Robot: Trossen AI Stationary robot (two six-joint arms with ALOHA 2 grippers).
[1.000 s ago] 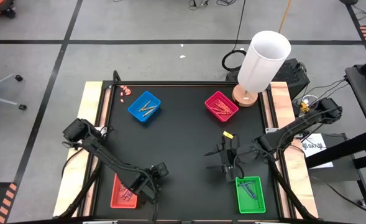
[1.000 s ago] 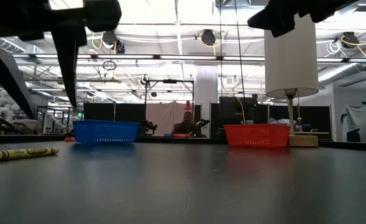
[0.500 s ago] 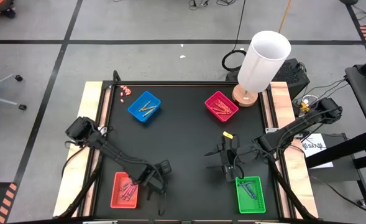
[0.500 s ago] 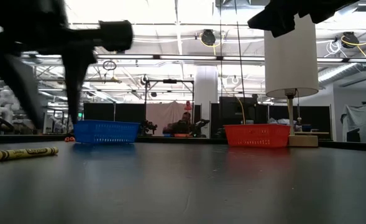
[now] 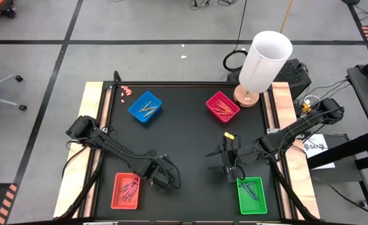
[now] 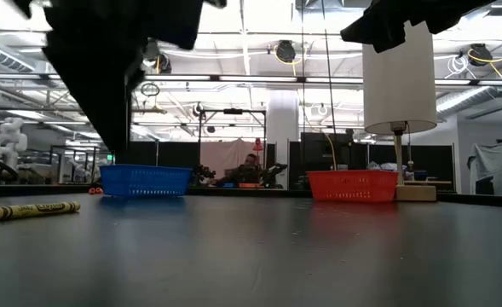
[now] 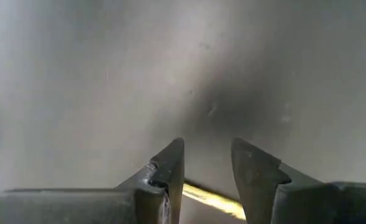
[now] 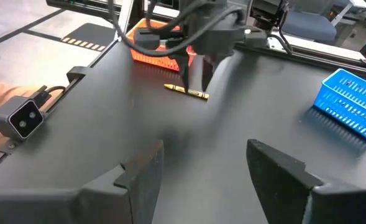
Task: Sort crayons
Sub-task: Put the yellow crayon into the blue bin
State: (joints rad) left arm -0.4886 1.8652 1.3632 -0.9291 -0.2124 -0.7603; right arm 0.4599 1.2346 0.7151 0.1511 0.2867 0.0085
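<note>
The left gripper [image 5: 169,182] hangs low over the near-left part of the black tabletop [image 5: 184,137], just right of the red tray [image 5: 125,190]; its two dark tapered fingers [image 7: 170,163] stand apart with nothing between them, and a yellow crayon [image 7: 210,200] lies on the matte surface just below them, not touched. The red tray, a shallow rectangle of ribbed plastic, holds a loose heap of thin crayons [image 5: 129,187]. The right gripper [image 5: 231,167] waits near the right side with its broad fingers [image 8: 281,167] spread wide and empty, just beyond the green tray [image 5: 251,195], which holds a few dark sticks. A yellow tag sits on the right gripper. At the far left the blue tray [image 5: 145,107], latticed in its walls, carries a few yellowish crayons; at the far right the magenta tray [image 5: 222,106] holds reddish ones. A smooth white cylinder on a round wooden base [image 5: 263,62] stands at the far right corner, and tiny pink bits [image 5: 125,91] lie at the far left corner.
</note>
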